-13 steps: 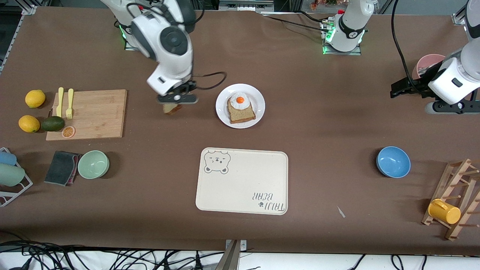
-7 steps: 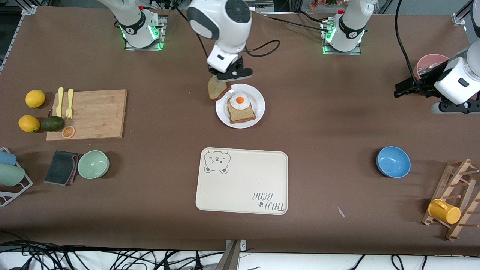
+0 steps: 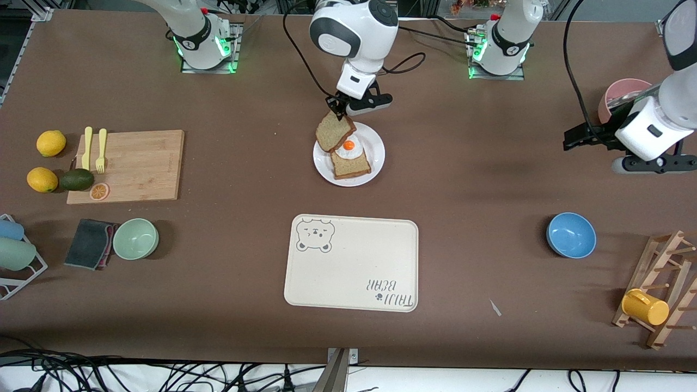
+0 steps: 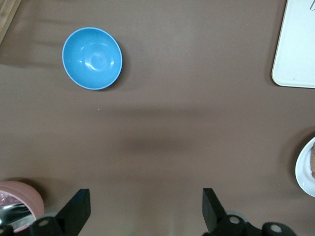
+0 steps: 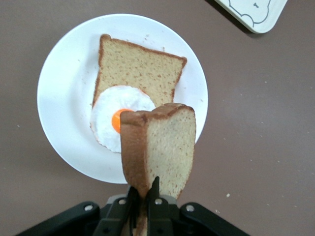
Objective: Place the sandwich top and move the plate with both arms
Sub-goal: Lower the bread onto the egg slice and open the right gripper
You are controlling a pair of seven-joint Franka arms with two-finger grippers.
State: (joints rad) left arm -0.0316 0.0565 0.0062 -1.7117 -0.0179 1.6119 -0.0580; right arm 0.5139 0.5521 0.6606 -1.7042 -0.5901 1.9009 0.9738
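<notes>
R gripper point(image 3: 338, 108), clamped on top slice point(image 3: 335, 132), has swung from beside board to over plate point(image 3: 375, 158) w/ egg slice point(image 3: 351, 160); lowering's next. L gripper point(image 4: 145, 209) waits, wide open, empty.

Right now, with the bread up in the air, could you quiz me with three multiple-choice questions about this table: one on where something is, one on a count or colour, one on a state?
1. What is the sandwich top over?
A. the wooden board
B. the plate
C. the bear tray

2. How many lemons lie by the wooden board?
A. two
B. four
C. none

3. How does the left gripper stand?
A. shut on a bowl
B. shut on the plate
C. open, holding nothing

Answers:
1. B: the right gripper holds the slice above the plate, partly over the egg slice.
2. A: two lemons lie at the end of the wooden board, by the avocado.
3. C: the left gripper hangs over bare table with its fingers apart; the blue bowl sits untouched.
</notes>
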